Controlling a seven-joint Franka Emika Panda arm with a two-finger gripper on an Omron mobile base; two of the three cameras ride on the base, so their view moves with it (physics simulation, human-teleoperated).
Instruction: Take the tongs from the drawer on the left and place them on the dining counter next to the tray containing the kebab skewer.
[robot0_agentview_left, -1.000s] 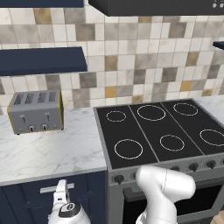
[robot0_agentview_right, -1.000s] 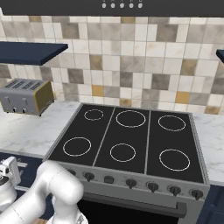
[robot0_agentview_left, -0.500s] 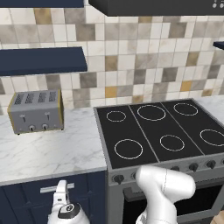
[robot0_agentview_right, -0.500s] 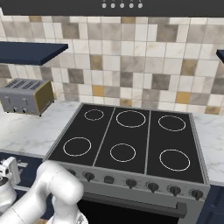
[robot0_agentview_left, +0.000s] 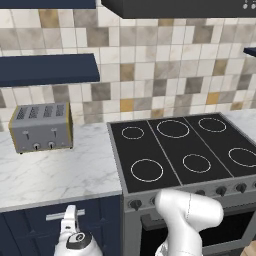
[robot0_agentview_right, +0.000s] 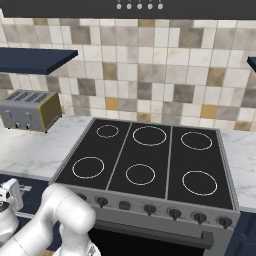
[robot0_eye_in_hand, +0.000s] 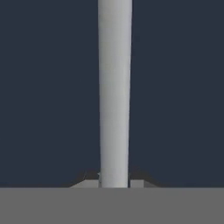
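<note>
The drawer (robot0_agentview_left: 30, 227) is a dark navy front under the marble worktop, left of the oven, and it looks closed. Its silver bar handle (robot0_agentview_left: 54, 216) runs as a pale bar (robot0_eye_in_hand: 114, 87) up the middle of the hand view. My gripper (robot0_agentview_left: 70, 214) is pressed up to this handle, and its dark fingertips (robot0_eye_in_hand: 91, 176) touch the bar on both sides, so it is shut on the handle. The hand also shows at the lower left of the right base view as the gripper (robot0_agentview_right: 11, 192). The tongs are hidden. The dining counter, the tray and the kebab skewer are out of view.
A grey toaster (robot0_agentview_left: 41, 128) stands on the marble worktop (robot0_agentview_left: 60, 172) above the drawer. The black stove (robot0_agentview_left: 185, 150) with its knobs (robot0_agentview_left: 135, 204) is to the right. A navy shelf (robot0_agentview_left: 47, 68) hangs on the tiled wall.
</note>
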